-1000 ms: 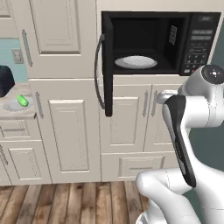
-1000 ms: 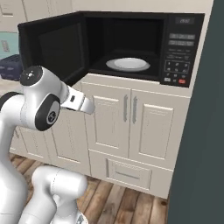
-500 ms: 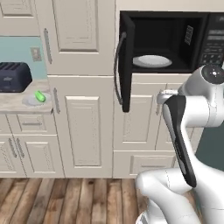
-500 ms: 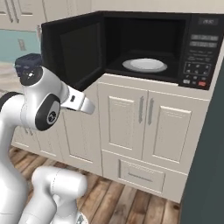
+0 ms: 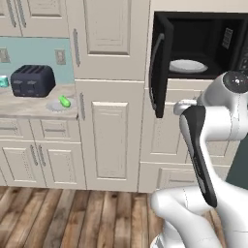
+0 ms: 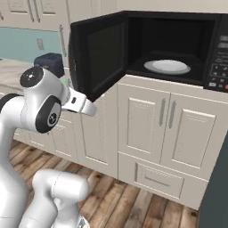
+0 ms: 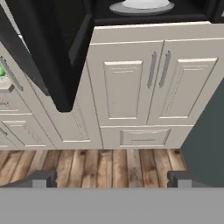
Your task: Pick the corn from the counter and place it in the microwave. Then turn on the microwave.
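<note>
Hand open, empty, facing cabinet doors.

Cream kitchen, wood floor

Cream panelled cabinet doors with slim grey handles run floor to ceiling; a drawer sits low under a double door. A pale teal backsplash carries wall outlets, and brown wooden floor planks lie below.

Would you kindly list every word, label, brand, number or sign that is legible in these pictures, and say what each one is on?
None can be read.
The microwave keypad: rows of small pale marks on the buttons and display, too blurred to read.
The toaster: no legible marking.
The cabinet doors and the counter: no lettering.
</note>
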Robot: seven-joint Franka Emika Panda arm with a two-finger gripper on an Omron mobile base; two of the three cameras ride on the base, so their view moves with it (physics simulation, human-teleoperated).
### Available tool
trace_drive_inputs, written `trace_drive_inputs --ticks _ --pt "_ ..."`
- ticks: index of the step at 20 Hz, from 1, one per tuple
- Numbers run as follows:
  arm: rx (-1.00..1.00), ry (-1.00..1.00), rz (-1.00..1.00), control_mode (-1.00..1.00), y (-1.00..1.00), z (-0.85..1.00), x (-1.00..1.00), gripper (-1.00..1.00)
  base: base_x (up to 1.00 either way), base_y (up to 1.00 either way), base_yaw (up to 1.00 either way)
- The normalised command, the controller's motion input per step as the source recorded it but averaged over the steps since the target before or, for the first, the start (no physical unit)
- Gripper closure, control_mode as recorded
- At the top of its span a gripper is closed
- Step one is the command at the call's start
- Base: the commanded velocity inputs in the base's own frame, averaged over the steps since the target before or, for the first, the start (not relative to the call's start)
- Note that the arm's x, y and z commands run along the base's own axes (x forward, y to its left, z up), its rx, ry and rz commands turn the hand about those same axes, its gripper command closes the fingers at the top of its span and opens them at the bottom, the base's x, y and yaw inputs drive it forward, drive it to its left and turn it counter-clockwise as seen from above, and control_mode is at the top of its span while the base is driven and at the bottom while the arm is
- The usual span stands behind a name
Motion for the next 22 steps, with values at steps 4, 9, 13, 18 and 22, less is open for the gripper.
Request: trace_drive_inputs --ticks 4,9,13,18,22 --pt "0.00 0.00 0.00 1.00 0.00 0.00 0.00 -1.00 -0.23 0.44 0.15" --pt "0.00 0.00 0.00 1.00 0.00 0.00 0.00 -1.00 -0.19 0.47 0.15" --pt "0.00 0.00 0.00 1.00 0.00 0.00 0.00 -1.00 -0.14 0.46 0.16" --pt "0.00 0.00 0.00 1.00 0.00 0.00 0.00 -1.00 -0.08 0.47 0.16" --pt "0.00 0.00 0.00 1.00 0.00 0.00 0.00 -1.00 0.00 0.46 0.15"
